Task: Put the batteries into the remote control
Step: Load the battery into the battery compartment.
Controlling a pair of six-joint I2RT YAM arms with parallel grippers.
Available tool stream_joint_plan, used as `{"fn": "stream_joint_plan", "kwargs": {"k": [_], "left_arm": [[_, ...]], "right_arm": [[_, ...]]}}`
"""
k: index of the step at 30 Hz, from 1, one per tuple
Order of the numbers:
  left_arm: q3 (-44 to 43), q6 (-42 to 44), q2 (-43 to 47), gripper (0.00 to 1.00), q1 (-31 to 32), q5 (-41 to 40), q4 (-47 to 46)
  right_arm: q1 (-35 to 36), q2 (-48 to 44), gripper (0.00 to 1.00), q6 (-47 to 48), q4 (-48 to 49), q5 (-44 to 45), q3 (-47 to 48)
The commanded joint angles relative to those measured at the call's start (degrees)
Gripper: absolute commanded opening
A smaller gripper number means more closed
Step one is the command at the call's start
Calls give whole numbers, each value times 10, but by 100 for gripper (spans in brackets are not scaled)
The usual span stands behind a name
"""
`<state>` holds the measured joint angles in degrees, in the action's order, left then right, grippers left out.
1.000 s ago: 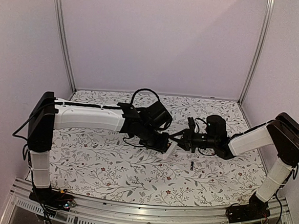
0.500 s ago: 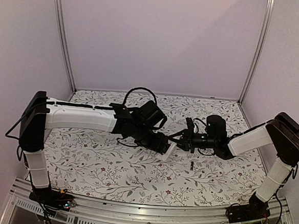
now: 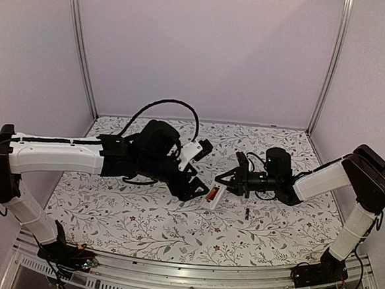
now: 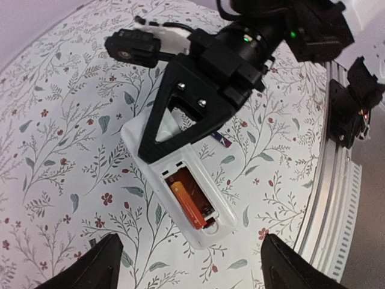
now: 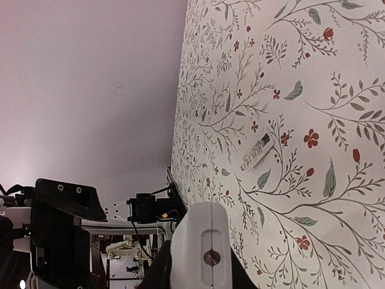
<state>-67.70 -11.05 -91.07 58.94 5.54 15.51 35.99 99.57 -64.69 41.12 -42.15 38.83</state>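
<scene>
The white remote control [image 4: 144, 141] lies back side up with its battery bay open, and the orange-red battery [image 4: 191, 206] sits inside the bay. My right gripper [image 4: 180, 129] is shut on the remote's far end; in its own wrist view the remote [image 5: 201, 241] fills the space between the jaws of the right gripper [image 5: 200, 272]. My left gripper [image 4: 189, 253] hangs open just short of the remote's near end, touching nothing. The black battery [image 3: 246, 212] lies loose on the table, right of the remote [image 3: 215, 194], and a pale, clear item with dark print shows in the right wrist view.
A floral cloth [image 3: 141, 217] covers the table. An aluminium rail [image 3: 190, 276] runs along the near edge. Pale walls with metal posts [image 3: 80, 44] close in the back and sides.
My left gripper has opened and drawn back to the left, away from the remote. The orange-red battery now shows in the bay. The right arm has held still.
</scene>
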Motion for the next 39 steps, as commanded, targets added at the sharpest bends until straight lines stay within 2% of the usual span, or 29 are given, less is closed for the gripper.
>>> {"fn": "stream_joint_plan", "kwargs": {"k": [1,5,12,23,29,39], "left_arm": [[55,239,57,78,-7,85,-15],[85,364,84,72,-5,130,8],[84,440,83,55,21,136,20],[65,485,45,38,40,122,20],[57,490,29,37,47,120,18],[53,504,16,29,58,124,20]], "right_arm": [[1,3,0,4,14,-55,20],[10,5,0,3,7,-88,31],[28,9,0,23,-24,-105,40],[51,8,0,61,-81,-104,58],[58,2,0,88,-121,-97,69],[62,-2,0,107,-144,-95,78]]}}
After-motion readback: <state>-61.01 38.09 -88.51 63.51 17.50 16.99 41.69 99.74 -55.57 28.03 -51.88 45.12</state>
